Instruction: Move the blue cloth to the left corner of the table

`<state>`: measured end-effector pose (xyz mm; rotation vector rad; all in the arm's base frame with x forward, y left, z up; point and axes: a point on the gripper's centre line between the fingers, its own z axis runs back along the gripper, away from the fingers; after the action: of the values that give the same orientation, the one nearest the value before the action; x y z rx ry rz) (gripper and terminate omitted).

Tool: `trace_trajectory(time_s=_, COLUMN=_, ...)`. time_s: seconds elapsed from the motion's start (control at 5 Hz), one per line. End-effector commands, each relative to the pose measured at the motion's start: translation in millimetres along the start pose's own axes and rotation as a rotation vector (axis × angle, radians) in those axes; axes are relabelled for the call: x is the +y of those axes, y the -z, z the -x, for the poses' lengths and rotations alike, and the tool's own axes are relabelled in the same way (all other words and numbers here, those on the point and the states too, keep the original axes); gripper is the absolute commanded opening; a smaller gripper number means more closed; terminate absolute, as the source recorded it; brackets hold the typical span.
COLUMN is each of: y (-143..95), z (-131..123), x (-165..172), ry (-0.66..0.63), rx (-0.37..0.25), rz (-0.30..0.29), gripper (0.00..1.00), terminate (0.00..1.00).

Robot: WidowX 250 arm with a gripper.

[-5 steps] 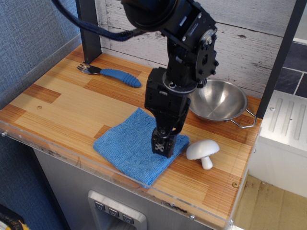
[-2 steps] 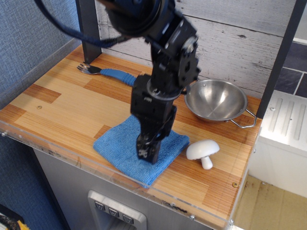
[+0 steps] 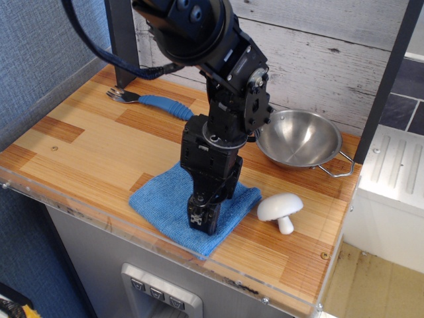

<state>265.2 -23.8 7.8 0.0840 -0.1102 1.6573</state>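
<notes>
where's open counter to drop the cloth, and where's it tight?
Bare wood fills the left half of the table, bordered by the fork behind, the clear front edge and the blue cloth on its right. The right side is crowded: the gripper on the cloth, the mushroom, the steel bowl.

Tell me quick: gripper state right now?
Gripper: down on the blue cloth, fingertips against the fabric; whether it is open or shut cannot be told from this view.
</notes>
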Motion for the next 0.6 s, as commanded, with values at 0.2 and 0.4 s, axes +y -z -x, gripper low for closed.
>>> trace_trajectory(time_s=0.2, y=-8, z=-35, x=-4, ry=-0.023, rx=-0.057, rz=0.005, gripper=1.0, terminate=0.0)
trace_trajectory(time_s=0.4, y=-9, z=-55, x=-7, ry=-0.055, rx=-0.073, rz=0.011, gripper=1.0, terminate=0.0)
